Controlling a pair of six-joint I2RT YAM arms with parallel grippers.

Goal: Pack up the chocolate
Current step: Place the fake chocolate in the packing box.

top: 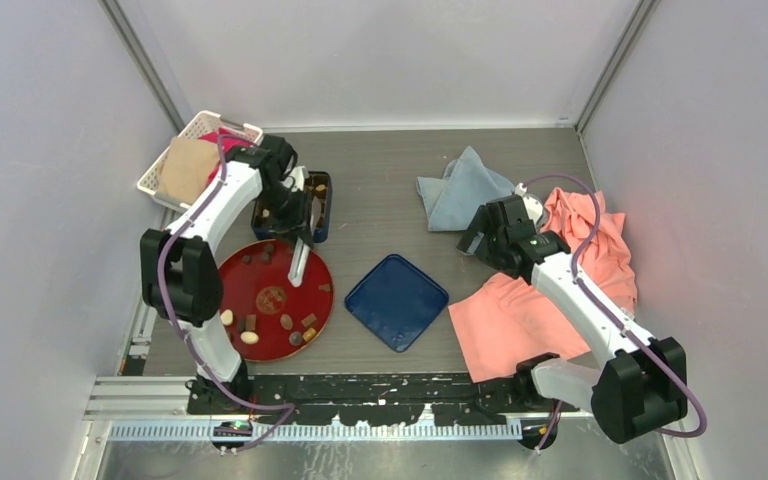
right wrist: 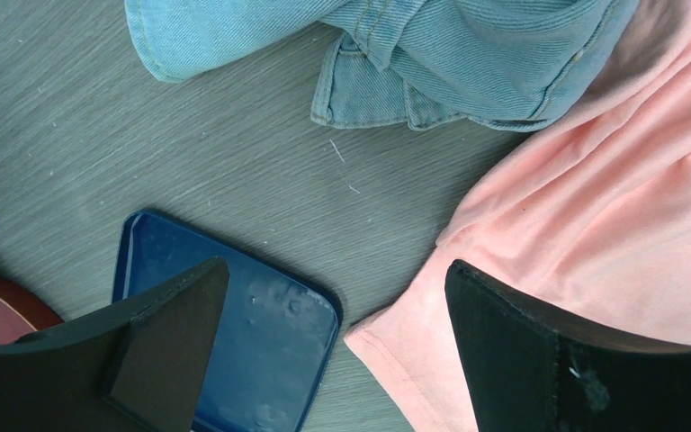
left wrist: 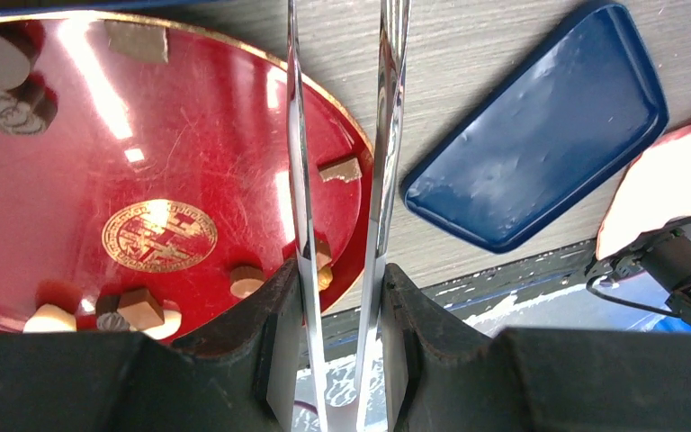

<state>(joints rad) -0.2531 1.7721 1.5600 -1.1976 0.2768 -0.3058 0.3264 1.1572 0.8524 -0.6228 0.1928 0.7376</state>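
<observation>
At the far left of the tabletop (top: 400,170) stands a white basket (top: 150,180) with a tan cloth (top: 185,168) lying in it. Just to its right, the left arm reaches over a dark blue box (top: 322,205), where a few small brown pieces show at the right side.

The left claw (left wrist: 342,297) is clenched on a pair of metal tongs (left wrist: 299,180), its two black fingers (left wrist: 270,324) pressing the shiny blades from either side. In the top view the tongs run from the claw toward the near side, out over the far right part of a round red plate (top: 260,275). The tips lie outside the left wrist view, and the top view is too small to tell whether they hold anything.

Most of the chocolate (top: 250,337) sits on the red plate. Brown, tan and cream pieces are gathered along its near rim, and a few more lie at its far left edge.

Right of the plate and apart from it, a flat blue tray (top: 397,300) lies on the tabletop, turned cornerwise. Farther back and to the right is a crumpled denim cloth (top: 465,190).

The right claw (right wrist: 335,265) is released, its fingers spread wide with nothing between them. It hangs above the bare tabletop between the blue tray and a pink cloth (top: 520,320), which spreads across the right side and reaches up beside the denim.
</observation>
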